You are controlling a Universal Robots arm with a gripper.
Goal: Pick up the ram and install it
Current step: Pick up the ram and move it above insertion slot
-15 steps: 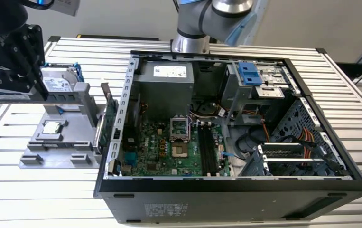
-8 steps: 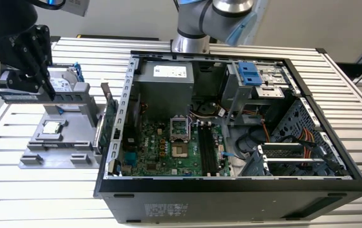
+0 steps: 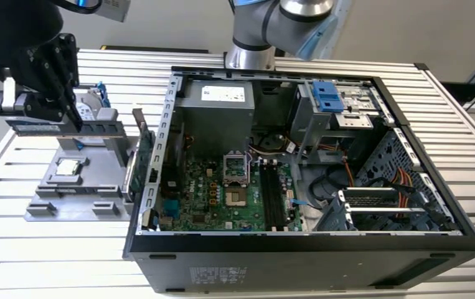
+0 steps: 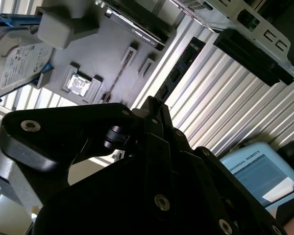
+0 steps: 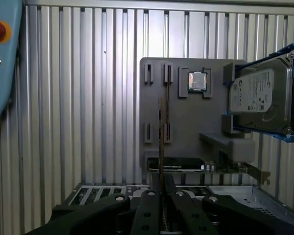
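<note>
The ram [image 3: 96, 128] is a long dark stick held level on its edge, above the grey fixture [image 3: 79, 199] at the exterior view's left. My black gripper [image 3: 65, 121] is shut on its upper edge. In the first wrist view the ram [image 5: 160, 147] shows edge-on as a thin strip running out from between the closed fingertips of the gripper [image 5: 161, 188]. It sits slightly off the line of the fixture's slot clips [image 5: 166, 132]. In the second wrist view the ram [image 4: 118, 78] is a thin line ahead of the gripper [image 4: 149, 110]. The motherboard's memory slots [image 3: 271, 196] lie inside the open computer case [image 3: 162, 124].
On the fixture sit a processor chip [image 3: 68, 166], a blue-trimmed silver hard drive [image 5: 259, 93] and a green expansion card [image 3: 143, 159] standing on edge next to the case wall. A blue teach pendant [image 5: 2, 73] lies on the slatted table [image 3: 470, 124].
</note>
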